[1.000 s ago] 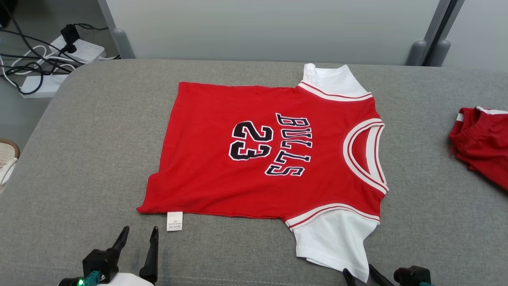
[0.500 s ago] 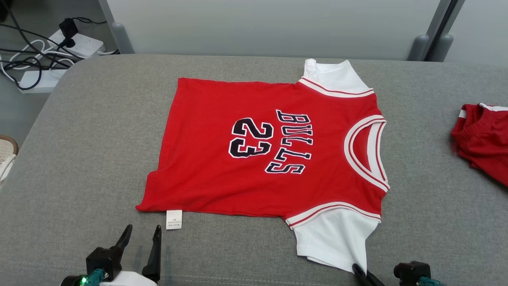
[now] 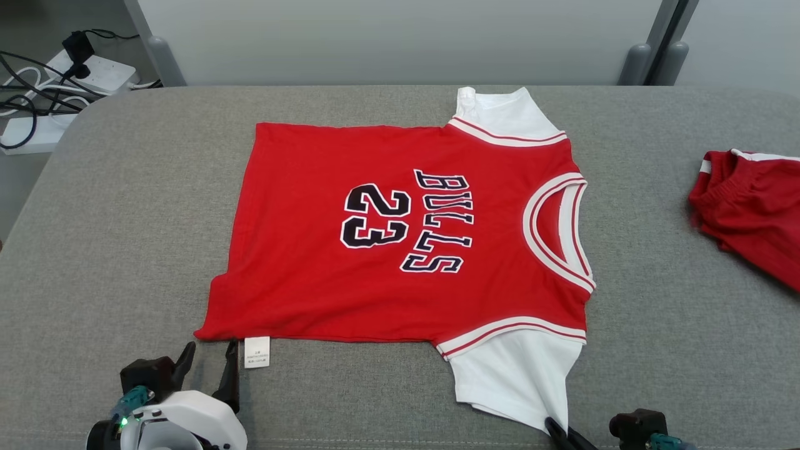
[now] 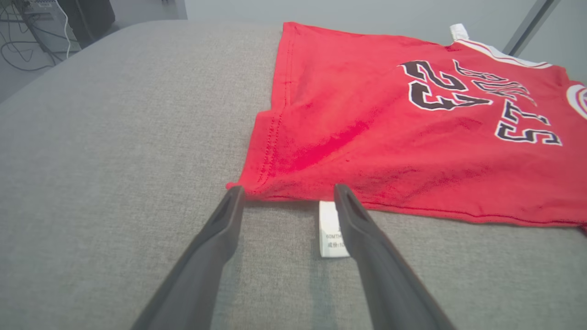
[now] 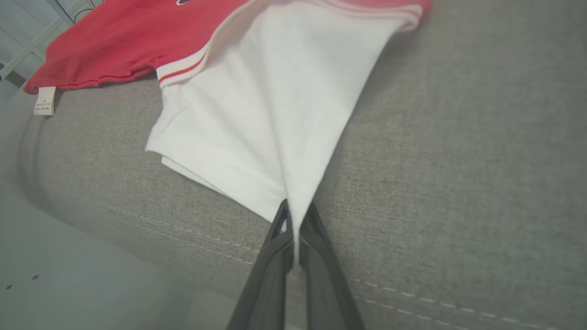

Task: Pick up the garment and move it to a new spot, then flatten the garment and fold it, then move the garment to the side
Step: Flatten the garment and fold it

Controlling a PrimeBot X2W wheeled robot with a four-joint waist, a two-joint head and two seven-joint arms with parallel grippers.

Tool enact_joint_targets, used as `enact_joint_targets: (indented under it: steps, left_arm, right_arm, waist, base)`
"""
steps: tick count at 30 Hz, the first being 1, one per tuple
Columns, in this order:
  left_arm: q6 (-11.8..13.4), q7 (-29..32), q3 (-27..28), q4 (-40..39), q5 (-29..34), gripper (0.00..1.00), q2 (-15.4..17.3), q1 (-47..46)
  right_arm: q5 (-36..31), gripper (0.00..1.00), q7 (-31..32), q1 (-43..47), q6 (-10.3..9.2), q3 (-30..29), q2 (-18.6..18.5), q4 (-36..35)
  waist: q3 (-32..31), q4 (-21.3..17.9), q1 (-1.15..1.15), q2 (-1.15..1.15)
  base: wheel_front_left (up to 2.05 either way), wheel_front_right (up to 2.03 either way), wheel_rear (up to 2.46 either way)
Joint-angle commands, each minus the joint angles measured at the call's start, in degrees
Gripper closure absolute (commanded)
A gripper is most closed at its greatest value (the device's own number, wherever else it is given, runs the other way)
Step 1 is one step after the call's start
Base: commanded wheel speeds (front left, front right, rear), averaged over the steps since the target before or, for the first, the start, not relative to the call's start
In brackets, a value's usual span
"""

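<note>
The garment (image 3: 400, 231) is a red jersey printed "BULLS 23" with white sleeves, spread flat on the grey cushion (image 3: 125, 206). In the head view my left gripper (image 3: 209, 356) stands open at the jersey's near-left hem corner, beside its white care label (image 3: 257, 352). The left wrist view shows its fingertips (image 4: 286, 195) straddling that hem corner (image 4: 247, 185), and the garment (image 4: 412, 128) stretches beyond. My right gripper (image 3: 558, 430) is shut on the corner of the near white sleeve (image 3: 519, 375). In the right wrist view the sleeve (image 5: 275, 105) is drawn to a point between the fingers (image 5: 293, 220).
A second red garment (image 3: 750, 212) lies bunched at the cushion's right edge. Power strips and cables (image 3: 56, 69) sit on the floor at the far left. A grey wall panel (image 3: 400, 37) stands behind the cushion. The cushion's front seam (image 5: 412, 302) runs close to my right gripper.
My right gripper has shut on the sleeve corner. My left gripper has come forward to the hem corner. The camera has shifted, sliding the whole scene left.
</note>
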Motion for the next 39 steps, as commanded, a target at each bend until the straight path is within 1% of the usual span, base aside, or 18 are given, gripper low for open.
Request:
enact_joint_targets:
  steps: [1, 5, 15, 23, 29, 31, 32, 33, 35, 36, 37, 39]
  left_arm:
    - [0.4, -0.6, 2.5, 0.1, -1.5, 0.0, 1.1, -2.7]
    - [0.5, -0.6, 5.9, 4.3, -5.3, 0.0, 1.0, -5.5]
    - [-0.1, -0.6, 8.8, 8.1, -10.0, 0.0, 0.5, -7.6]
    - [-0.5, -0.6, 8.1, 8.3, -13.0, 0.0, 0.2, -8.5]
    - [-0.5, -0.6, 6.1, 8.0, -16.5, 0.0, 0.2, -9.3]
    - [-0.5, -0.6, 5.8, 8.1, -17.2, 0.28, 0.3, -9.4]
    - [-0.5, -0.6, 5.8, 8.3, -17.4, 0.66, 0.5, -9.4]
    - [-0.5, -0.6, 5.9, 8.5, -17.7, 0.78, 0.6, -9.5]
    - [-0.5, -0.6, 6.3, 8.9, -17.8, 0.89, 0.9, -9.6]
    - [-0.5, -0.6, 6.6, 9.0, -18.0, 0.98, 0.9, -9.7]
    - [-0.5, -0.6, 6.8, 8.9, -17.9, 1.0, 1.0, -9.7]
    - [-0.5, -0.6, 7.5, 8.3, -18.1, 0.96, 1.1, -9.5]
  right_arm:
    - [0.4, 1.0, -0.7, -1.0, 0.23, 1.2, -0.8, -0.9]
    - [0.2, 1.0, -0.8, -1.6, 0.23, 1.3, -1.1, -1.4]
    - [-0.5, 1.0, -0.8, -2.3, 0.23, 1.0, -1.2, -2.2]
    - [-1.1, 1.0, -0.8, -2.9, 0.23, 1.2, -1.1, -2.5]
    - [-1.4, 1.0, -0.8, -3.4, 0.23, 1.3, -1.1, -2.4]
    - [-1.4, 1.0, -0.8, -3.5, 0.23, 1.4, -1.1, -2.2]
    - [-1.4, 1.0, -0.8, -3.5, 0.23, 1.5, -1.1, -2.2]
    - [-1.4, 1.0, -0.8, -3.5, 0.23, 1.5, -1.0, -2.2]
    - [-1.3, 1.0, -0.8, -3.6, 0.23, 1.5, -1.0, -2.2]
    - [-1.3, 1.0, -0.8, -3.7, 0.23, 1.5, -1.0, -2.2]
    - [-1.3, 1.0, -0.8, -3.7, 0.23, 1.5, -1.0, -2.2]
    - [-1.2, 1.0, -0.8, -3.8, 0.23, 1.4, -1.1, -2.2]
  waist:
    - [0.4, -0.4, 0.0, 0.0]
    - [1.4, -1.0, 0.0, 0.0]
    - [2.8, -1.3, 0.0, 0.0]
    - [3.9, -1.7, 0.0, 0.0]
    - [4.8, -2.4, 0.0, 0.0]
    - [5.0, -2.6, 0.0, 0.0]
    - [5.0, -2.7, 0.0, 0.0]
    - [5.1, -2.7, 0.0, 0.0]
    - [5.1, -2.9, 0.0, 0.0]
    - [5.1, -2.9, 0.0, 0.0]
    - [5.1, -2.9, 0.0, 0.0]
    - [5.0, -2.8, 0.0, 0.0]
  base:
    - [0.0, 0.0, 0.0]
    - [0.0, 0.0, 0.0]
    - [0.0, 0.0, 0.0]
    - [0.0, 0.0, 0.0]
    - [0.0, 0.0, 0.0]
    - [0.0, 0.0, 0.0]
    - [0.0, 0.0, 0.0]
    - [0.0, 0.0, 0.0]
    - [0.0, 0.0, 0.0]
    - [0.0, 0.0, 0.0]
    - [0.0, 0.0, 0.0]
    - [0.0, 0.0, 0.0]
